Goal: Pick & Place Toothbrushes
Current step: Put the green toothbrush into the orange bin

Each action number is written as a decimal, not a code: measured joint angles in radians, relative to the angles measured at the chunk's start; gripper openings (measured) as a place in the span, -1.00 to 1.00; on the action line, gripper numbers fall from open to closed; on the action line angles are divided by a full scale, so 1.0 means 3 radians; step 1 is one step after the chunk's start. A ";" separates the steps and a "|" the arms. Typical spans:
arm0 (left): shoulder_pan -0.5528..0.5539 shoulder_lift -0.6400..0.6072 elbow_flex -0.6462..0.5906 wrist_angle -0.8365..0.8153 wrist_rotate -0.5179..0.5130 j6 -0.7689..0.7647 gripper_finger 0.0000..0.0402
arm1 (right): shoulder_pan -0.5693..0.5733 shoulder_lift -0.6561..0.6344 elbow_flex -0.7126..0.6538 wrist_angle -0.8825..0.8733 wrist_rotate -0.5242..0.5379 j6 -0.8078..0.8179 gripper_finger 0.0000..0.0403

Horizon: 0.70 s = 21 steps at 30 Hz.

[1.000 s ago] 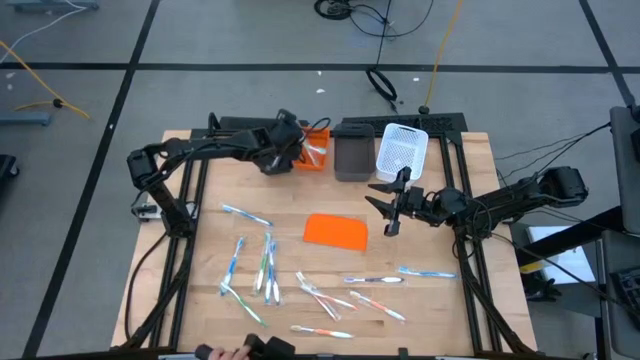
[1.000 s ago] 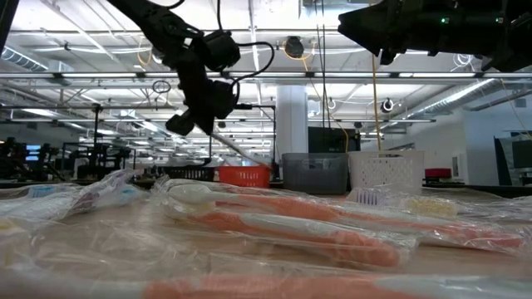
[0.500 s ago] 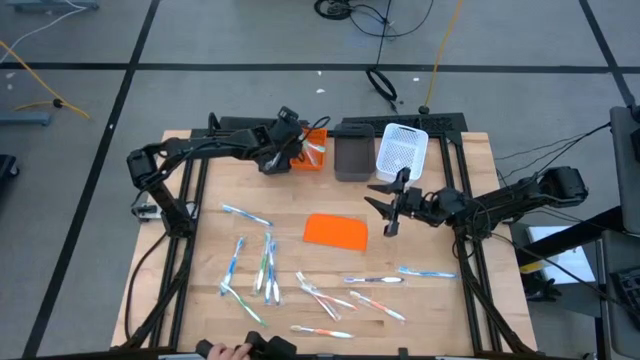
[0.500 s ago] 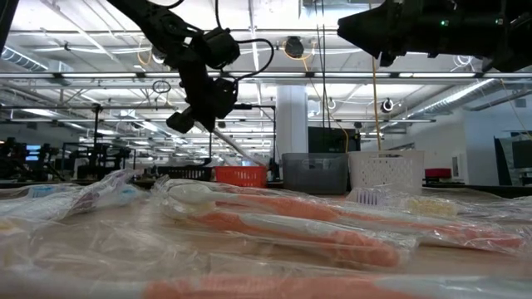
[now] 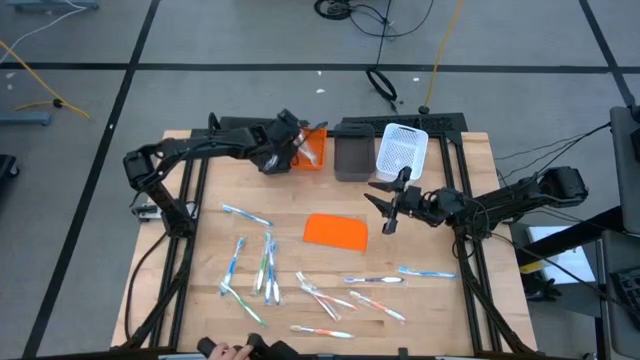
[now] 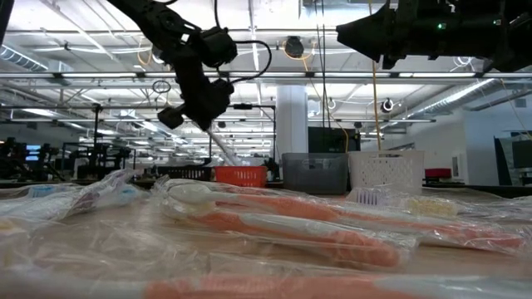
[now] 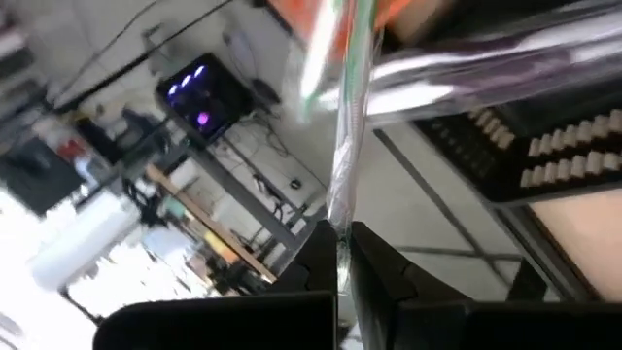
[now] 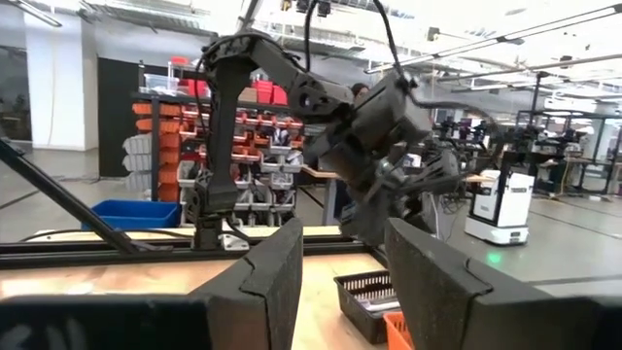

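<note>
Left hand (image 5: 290, 148), closed on a wrapped toothbrush (image 5: 306, 142), now rotated: in the high view the wrist sits slightly higher in the frame above the orange bin (image 5: 312, 157), with the wrapper's pale end pointing down across the bin toward its lower edge. In the low view, upper left, hand (image 6: 193, 110) tilted more downward and shifted a little left; the toothbrush (image 6: 218, 137) that slanted long toward the orange bin (image 6: 242, 175) now hangs more steeply below the fingers, still long and reaching down to the bin.
</note>
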 joint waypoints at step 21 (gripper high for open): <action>0.0132 0.0003 0.0005 0.0219 0.0615 0.0173 -0.90 | -0.0077 0.0000 0.0000 -0.0025 -0.0027 0.0038 -0.31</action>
